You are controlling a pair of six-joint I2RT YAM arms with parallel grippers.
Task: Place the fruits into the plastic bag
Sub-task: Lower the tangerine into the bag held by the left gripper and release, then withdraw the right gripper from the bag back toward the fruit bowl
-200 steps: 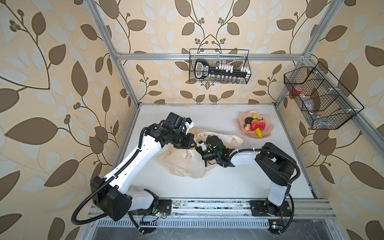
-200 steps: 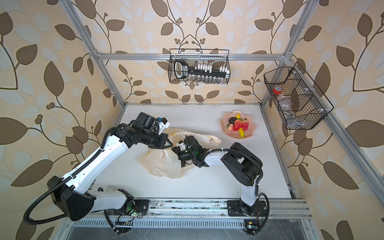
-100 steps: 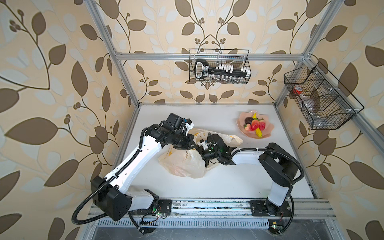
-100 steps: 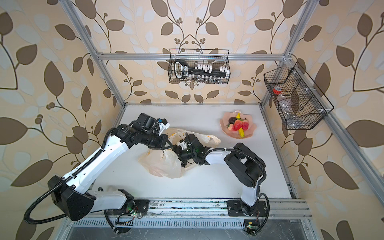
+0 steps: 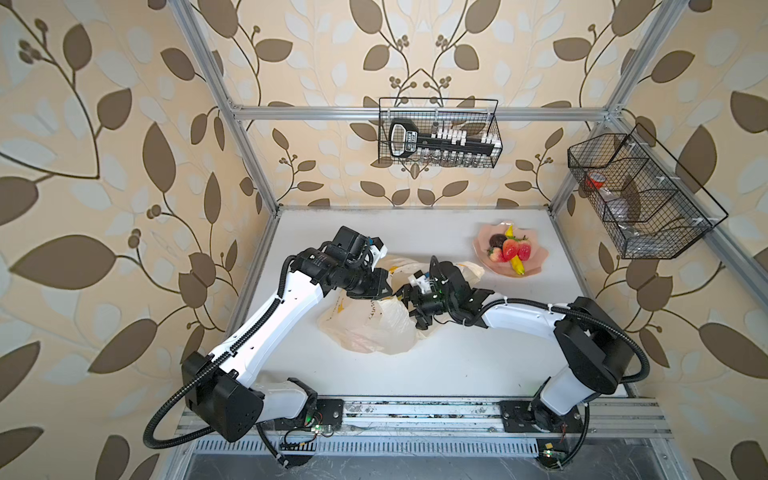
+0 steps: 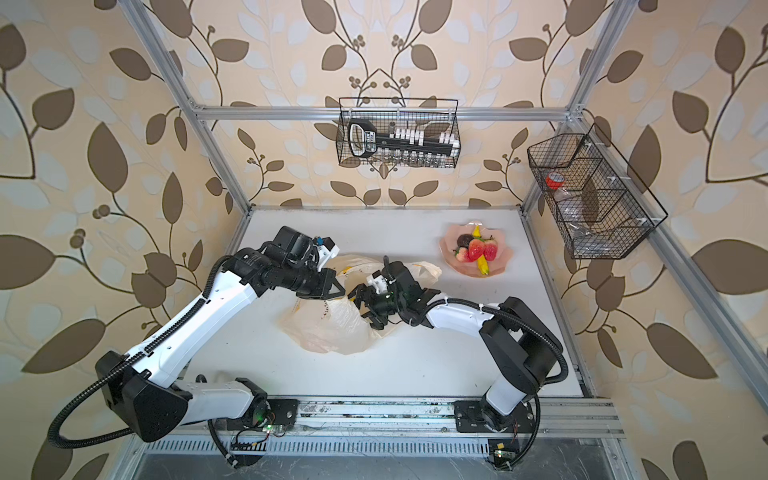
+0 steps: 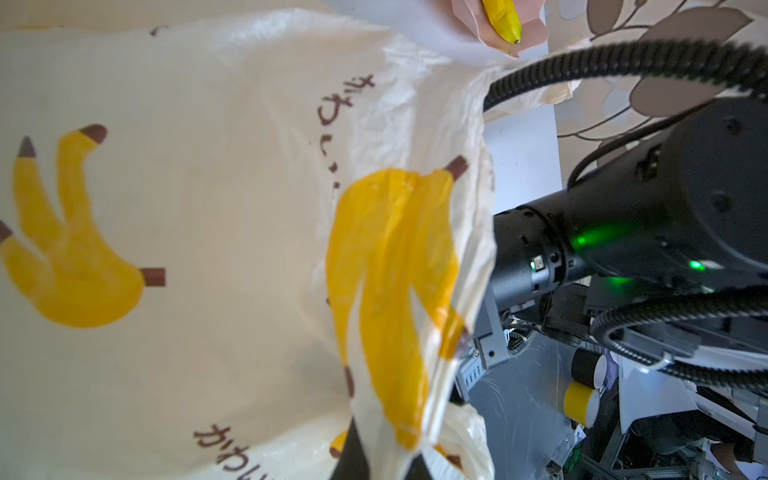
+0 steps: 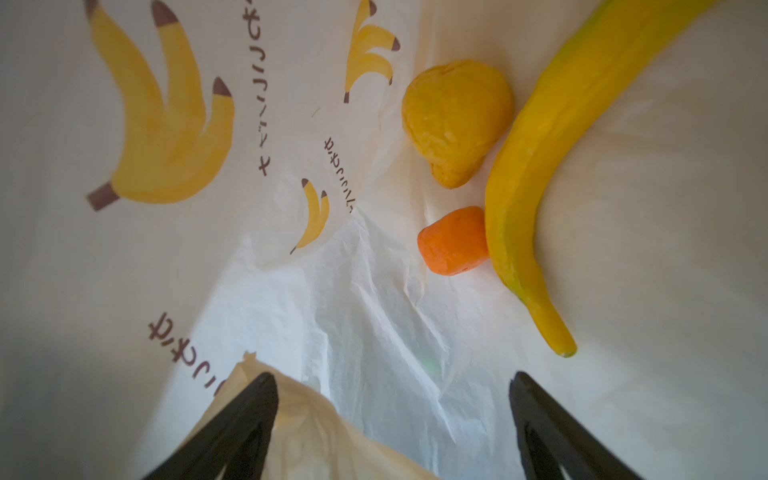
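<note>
Left tool clamped on bag rim, mid-surface. Right tool inside bag, jaws apart, empty. Banana, pear and orange in bag. Strawberries on plate, close together.

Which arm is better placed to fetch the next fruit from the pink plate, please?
Right, probably. The right gripper is open and empty inside the plastic bag, and the pink plate sits on that arm's side. The left gripper is shut on the bag's edge, holding its mouth up.
</note>
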